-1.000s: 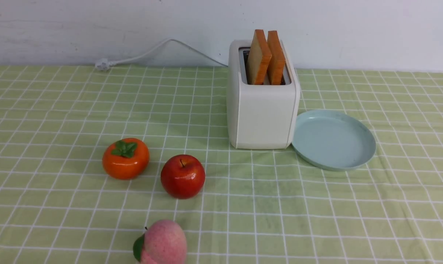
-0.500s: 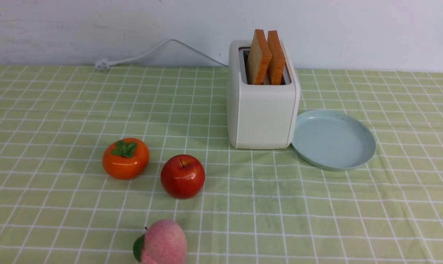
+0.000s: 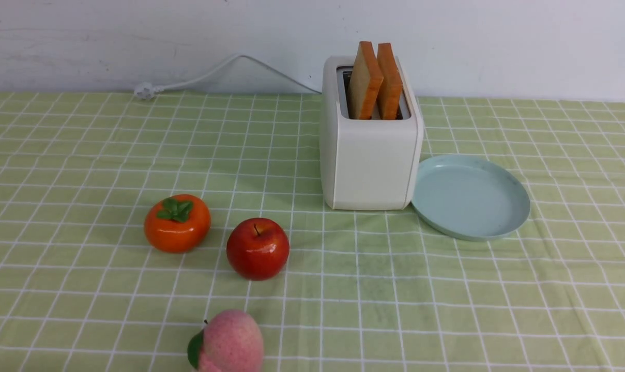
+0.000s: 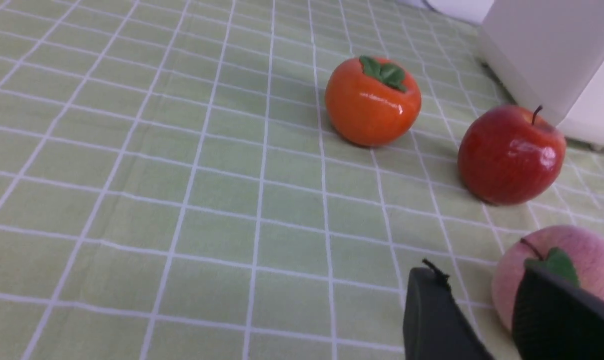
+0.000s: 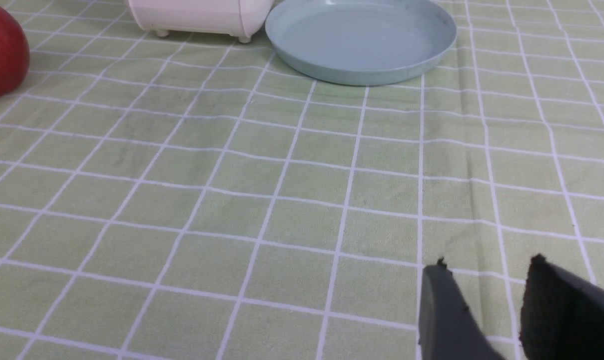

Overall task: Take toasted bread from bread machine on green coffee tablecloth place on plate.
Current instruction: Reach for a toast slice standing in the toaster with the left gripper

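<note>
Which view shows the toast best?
The front view: both slices of toast stand upright in the toaster, sticking out of its slots. The left wrist view shows only a corner of the toaster, and the right wrist view shows only its base. Neither shows the toast.

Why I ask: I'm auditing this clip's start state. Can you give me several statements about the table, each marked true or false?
1. Both slices of toasted bread stand in the toaster. True.
2. The plate already holds a slice. False: nothing lies on it.
3. The plate lies on the tablecloth at the toaster's right. True.
4. The peach lies behind the toaster. False: it lies nearest the robot, in front of the red apple.
5. The left end effector grips the peach. False: its jaws stand apart with nothing between them.
</note>
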Available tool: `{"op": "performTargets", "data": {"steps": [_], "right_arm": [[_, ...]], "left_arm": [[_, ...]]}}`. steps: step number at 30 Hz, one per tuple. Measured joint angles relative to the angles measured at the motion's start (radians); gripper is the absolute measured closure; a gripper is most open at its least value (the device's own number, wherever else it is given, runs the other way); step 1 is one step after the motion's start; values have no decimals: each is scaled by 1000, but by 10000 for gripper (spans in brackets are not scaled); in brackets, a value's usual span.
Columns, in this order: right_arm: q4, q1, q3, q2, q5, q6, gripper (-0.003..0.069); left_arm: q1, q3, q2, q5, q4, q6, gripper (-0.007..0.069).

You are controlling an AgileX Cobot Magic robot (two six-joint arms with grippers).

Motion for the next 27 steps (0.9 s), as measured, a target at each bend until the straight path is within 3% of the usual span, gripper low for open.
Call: {"op": "performTargets", "data": {"steps": [4,13,15,17,22,27], "right_arm": [[0,0,0,0,0,0,419],[14,0,5,0,-38,6,419],[51,0,10,0,-59,21,419],[179,0,12,0,-122,81,419],[402,0,12,0,-251,144,419],[514,0,11,0,-327,144,419]], "left_arm": [[0,0,0,-68,-135,-14,386],[0,0,0,-293,-639,-33,386],[0,-1,0,-310,-664,-31,391],[0,-42,0,-253,-666,26,444],[0,-186,92,-60,-609,174,638],[0,-316,313,42,-599,346,638]]}}
